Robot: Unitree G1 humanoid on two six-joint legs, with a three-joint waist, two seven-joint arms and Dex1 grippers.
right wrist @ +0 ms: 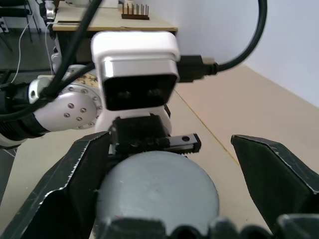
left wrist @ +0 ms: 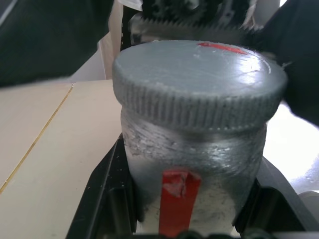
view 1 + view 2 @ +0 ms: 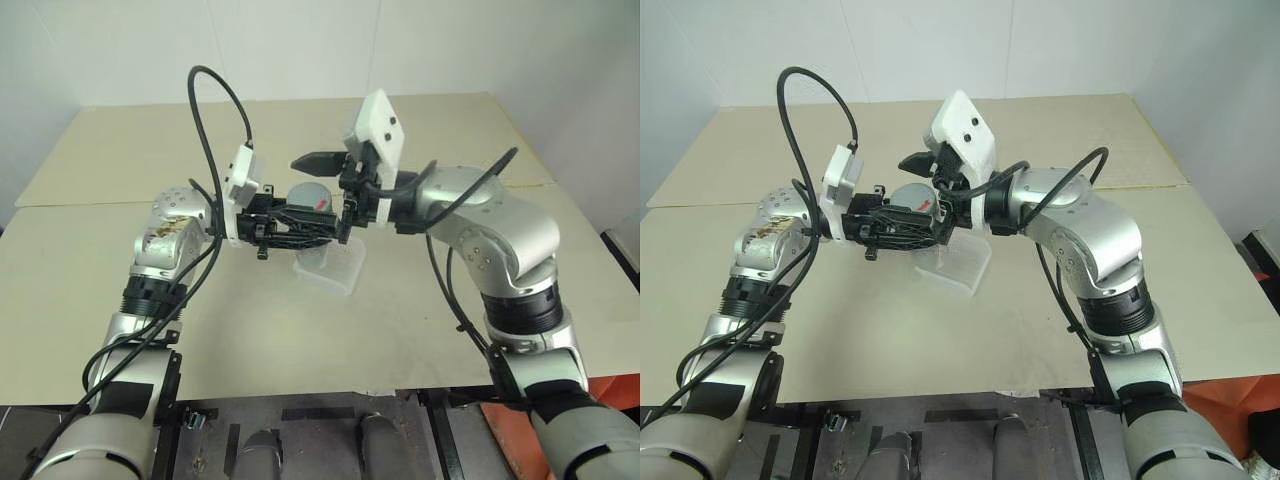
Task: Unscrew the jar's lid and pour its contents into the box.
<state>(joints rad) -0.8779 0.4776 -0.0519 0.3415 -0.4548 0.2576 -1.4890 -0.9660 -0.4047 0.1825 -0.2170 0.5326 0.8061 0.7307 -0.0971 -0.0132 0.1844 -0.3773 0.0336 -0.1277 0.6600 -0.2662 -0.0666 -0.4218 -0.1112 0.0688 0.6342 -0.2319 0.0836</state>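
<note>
My left gripper [image 3: 322, 218] is shut on the jar [image 2: 194, 164] and holds it level above the table, its black fingers [image 2: 107, 199] clamping the body on both sides of the red label strip. The grey lid [image 3: 310, 193] with its red mark sits on the jar. My right gripper [image 3: 322, 197] is open and comes in from the right, with one finger [image 1: 82, 174] on each side of the lid [image 1: 159, 189], apart from it. The translucent box [image 3: 335, 265] rests on the table just under the jar. The contents are hidden.
The beige table [image 3: 250, 320] spreads wide around the box, with a seam running across it [image 3: 90, 203]. Its front edge [image 3: 300, 395] lies close to me. Something orange [image 3: 505, 430] sits below the table at the right.
</note>
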